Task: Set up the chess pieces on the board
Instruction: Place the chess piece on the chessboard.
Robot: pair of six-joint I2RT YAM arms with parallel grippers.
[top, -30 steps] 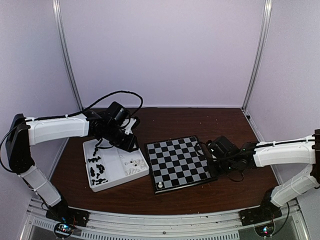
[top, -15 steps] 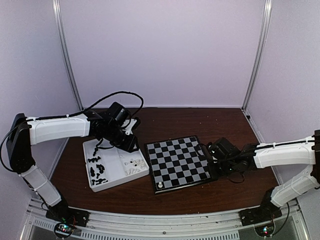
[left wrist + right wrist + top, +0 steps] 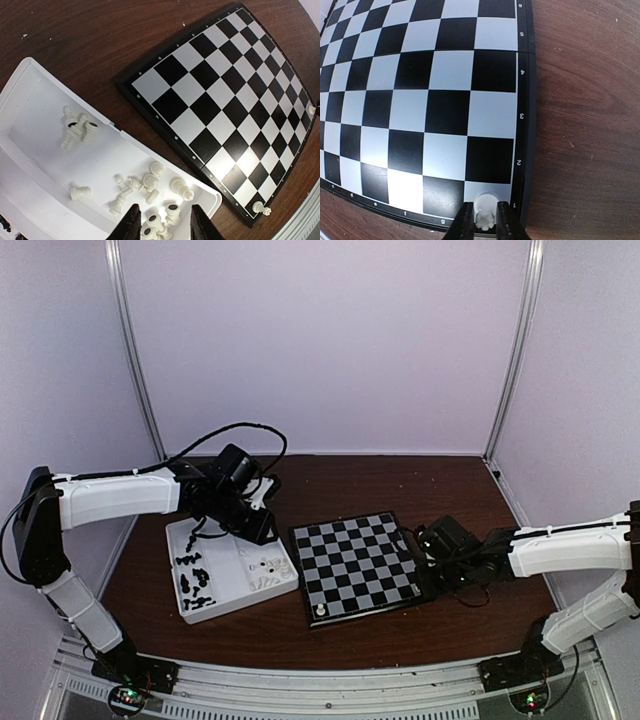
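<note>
The board [image 3: 355,565] lies mid-table, black and pale grey checks. My right gripper [image 3: 485,220] is shut on a cream-white rook [image 3: 486,209] that stands on the pale corner square by the "1" mark. In the top view that gripper [image 3: 428,568] is at the board's right edge. My left gripper [image 3: 164,225] is open above several cream-white pieces [image 3: 150,182] lying in the white tray [image 3: 35,130]. One white piece [image 3: 260,207] stands on the board's near-left corner [image 3: 320,611]. Black pieces [image 3: 192,578] lie in the tray's left compartment.
The white compartment tray [image 3: 215,605] sits just left of the board, almost touching it. Brown tabletop [image 3: 400,485] surrounds both. Pale walls and metal posts close in the back and sides. A black cable [image 3: 230,430] loops above the left arm.
My right gripper has shifted slightly down and nearer along the board's right edge, still holding the rook. The left arm has not visibly moved.
</note>
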